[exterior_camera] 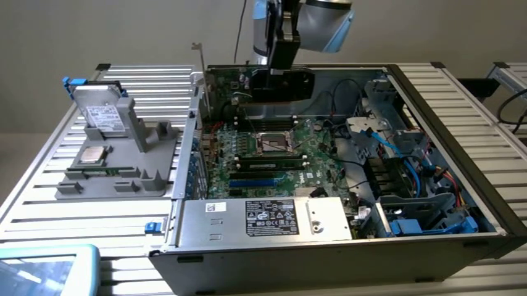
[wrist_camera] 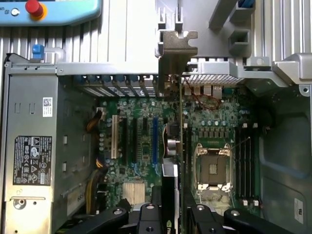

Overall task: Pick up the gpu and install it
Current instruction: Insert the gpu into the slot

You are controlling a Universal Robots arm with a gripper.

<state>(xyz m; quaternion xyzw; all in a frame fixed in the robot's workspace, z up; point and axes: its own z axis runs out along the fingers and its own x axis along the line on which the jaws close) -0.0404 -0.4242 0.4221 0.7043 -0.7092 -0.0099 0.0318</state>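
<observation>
Exterior view | we see the arm hanging straight down over the open case | gripper part-closed, clamping the gpu on edge | flat black cooler, thin silvery bracket at the case's slotted wall

The small flat gpu has a matt black plastic cooler, and its thin silvery metal bracket is smooth and faintly shiny. The large green motherboard looks lacquered and semi-gloss. The open dark computer case is matt painted sheet metal. The table of ribbed aluminium slats has a satin sheen. The grey moulded parts holder is matt plastic. The bare-metal power supply box carries a printed black label.
</observation>
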